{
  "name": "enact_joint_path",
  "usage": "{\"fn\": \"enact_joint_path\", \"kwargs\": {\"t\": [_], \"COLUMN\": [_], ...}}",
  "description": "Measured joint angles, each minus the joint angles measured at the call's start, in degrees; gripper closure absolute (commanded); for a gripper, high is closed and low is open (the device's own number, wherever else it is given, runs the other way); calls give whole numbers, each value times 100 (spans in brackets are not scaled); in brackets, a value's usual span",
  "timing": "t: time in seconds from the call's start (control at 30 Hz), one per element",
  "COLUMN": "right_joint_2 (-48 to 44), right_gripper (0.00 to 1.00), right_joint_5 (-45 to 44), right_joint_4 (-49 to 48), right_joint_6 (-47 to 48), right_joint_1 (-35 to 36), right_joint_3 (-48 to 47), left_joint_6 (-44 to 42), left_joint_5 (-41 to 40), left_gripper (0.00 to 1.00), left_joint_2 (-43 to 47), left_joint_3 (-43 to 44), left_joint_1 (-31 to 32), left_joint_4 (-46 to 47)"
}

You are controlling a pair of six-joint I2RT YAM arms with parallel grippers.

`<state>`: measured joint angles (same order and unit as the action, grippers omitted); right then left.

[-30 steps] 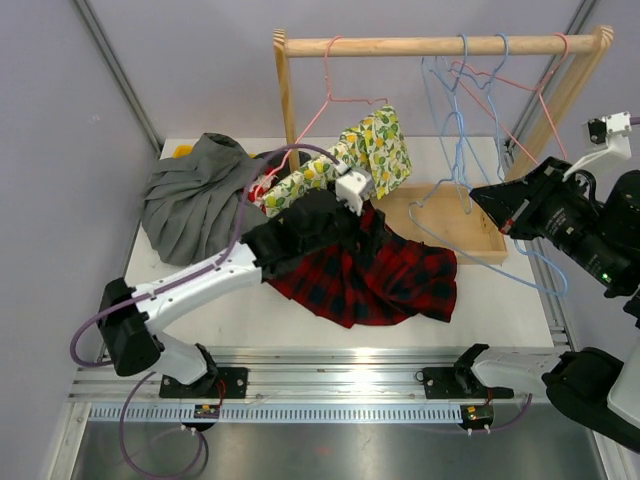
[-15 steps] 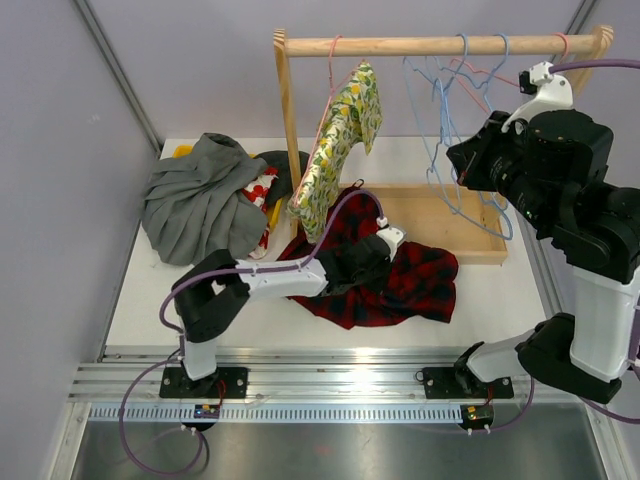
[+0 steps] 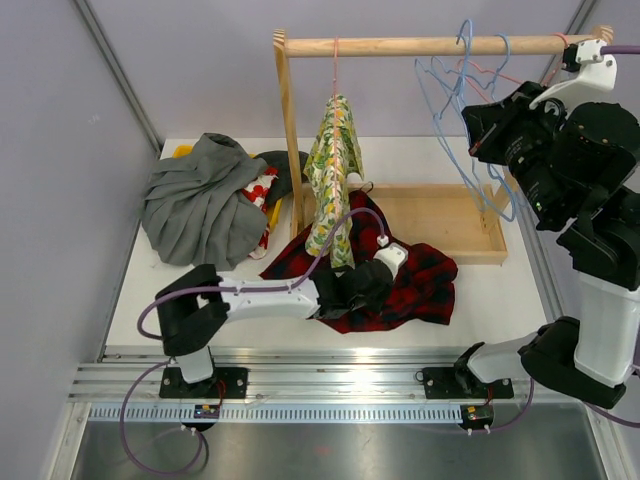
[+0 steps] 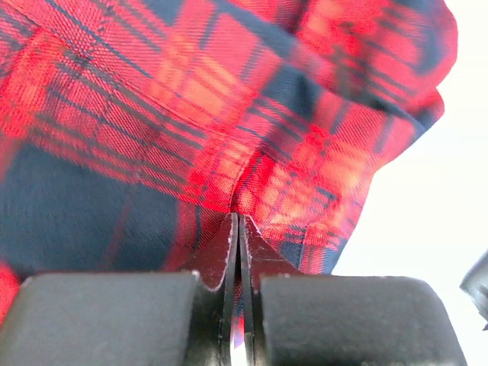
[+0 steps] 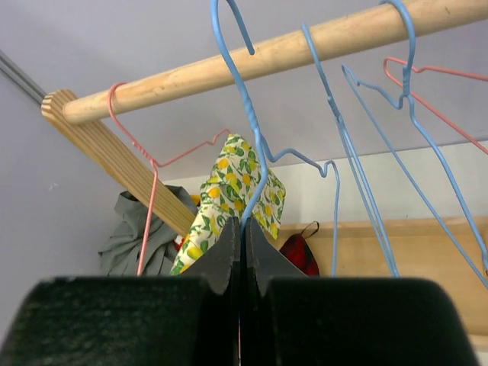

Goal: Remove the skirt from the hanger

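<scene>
Left arm [image 3: 270, 298]: white links, black joints, thin purple cable [image 3: 356, 211] looping alongside, small white cam block [image 3: 390, 258] at wrist. Right arm [image 3: 605, 325]: bulky black upper housings, white lower link. Both w/ matte black fingers [image 4: 217, 263].

Pale lavender-grey walls [image 3: 200, 70] close in the back and sides, and a grey metal strut [image 3: 117, 70] runs slantwise across the left one. The white worktop [image 3: 500, 290] ends at a ribbed aluminium rail [image 3: 330, 365] that catches a bright glare. Below it lies a brushed steel sheet [image 3: 350, 450]. A pale wooden rack [image 3: 400, 45] stands at the back on a shallow tray base [image 3: 440, 215]. The light is soft and even.
</scene>
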<state>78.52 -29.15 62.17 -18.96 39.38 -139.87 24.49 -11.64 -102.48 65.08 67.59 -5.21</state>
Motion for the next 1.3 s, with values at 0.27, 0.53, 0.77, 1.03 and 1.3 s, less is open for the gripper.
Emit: {"fn": "enact_joint_path", "kwargs": {"t": [0.27,0.53,0.77,1.03,1.3], "right_joint_2": [415,625,260,68,-664], "right_gripper": [100,100,100,77,1], "right_joint_5": [-151,-177,-170,-142,-170], "right_joint_4": [-785,-1298,-1410,-1399,-1436], "right_joint_6": [280,354,264,144,52], "right_joint_1": [0,-17,-109,-136,-140], "right_joint_3": [291,894,1633,1856,2776], "left_joint_6": [225,1222,2212,1506,-1084], "left_joint_5": [-1036,-2463,-3792,-4590,-4179], "left_gripper": [100,100,100,100,100], "left_joint_2": [1294,2465,3220,3792,3692], "left_joint_3": [-11,83,1338,2181,2990], "left_joint_1": [1220,2133,2334,1276,-938], "left_joint_4": [-1003,-3615,-6168,-7029,-5777]}}
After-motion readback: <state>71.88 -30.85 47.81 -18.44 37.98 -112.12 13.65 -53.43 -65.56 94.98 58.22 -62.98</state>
